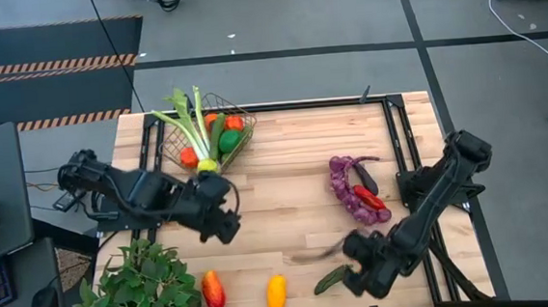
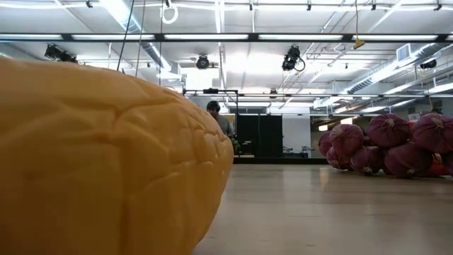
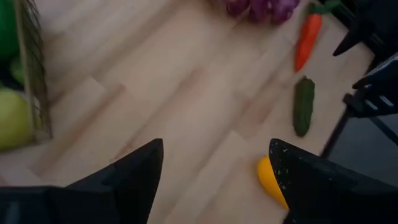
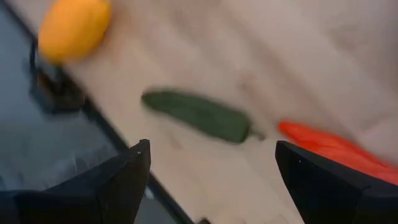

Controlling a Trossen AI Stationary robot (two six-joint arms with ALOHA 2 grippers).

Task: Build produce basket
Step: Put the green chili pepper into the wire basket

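Overhead: wooden desk w/ two dark robot arms. The wire basket sits at approx 11 o'clock on the desk, already holding celery, a green piece, orange & red pieces.

Left pincer hovers over the desk at approx 9 o'clock, just below the basket; its fingers are spread wide, holding nothing.

Right pincer is low at approx 5 o'clock, fingers wide apart & empty, w/ a green cucumber just beside it.

Purple onions lie at 3 o'clock, w/ a red piece and a dark eggplant touching them.

Along the 6 o'clock edge: a yellow piece & a red-orange piece, near a leafy plant at 7 o'clock.

Table-level cam: yellow piece fills the near side, onions far off, a person in the room behind.
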